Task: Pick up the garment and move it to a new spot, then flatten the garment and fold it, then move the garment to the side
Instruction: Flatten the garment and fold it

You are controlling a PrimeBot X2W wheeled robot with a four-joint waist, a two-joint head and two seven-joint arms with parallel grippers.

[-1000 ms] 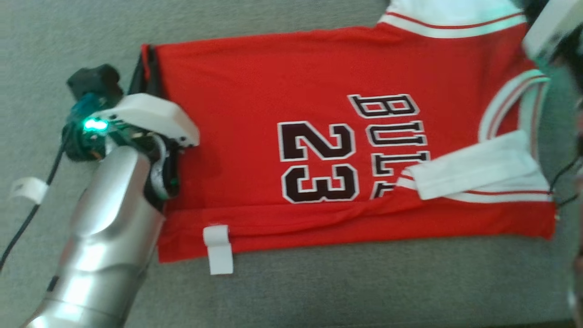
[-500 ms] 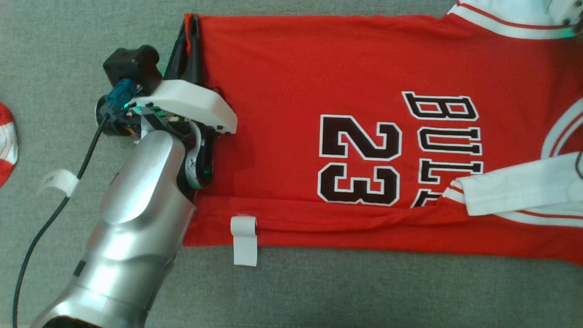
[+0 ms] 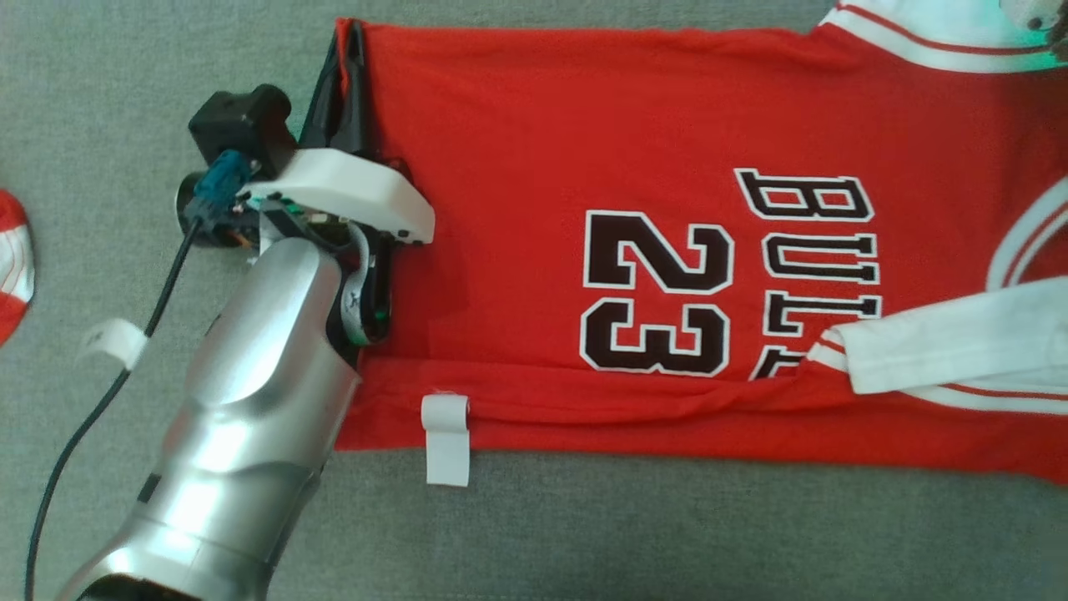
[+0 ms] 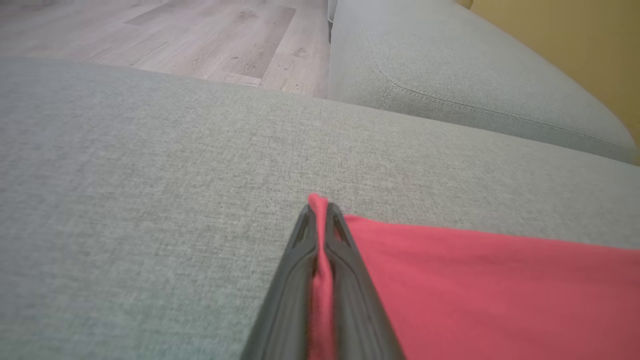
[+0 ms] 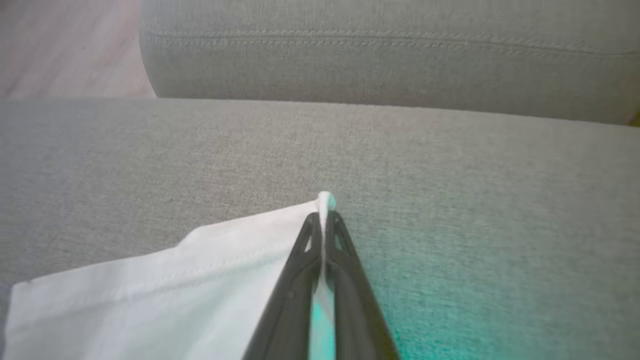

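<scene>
Between the fingers of the left gripper, pressed shut, sits the red hem corner of the jersey; the right gripper is likewise clamped on a white corner at the shoulder end; both pinch the far edge, I judge, so the cloth can be drawn taut or folded over; the jersey lies spread on the grey sofa, number up, a crease along its near side; a white sleeve crosses it; a tag hangs off the near hem.
</scene>
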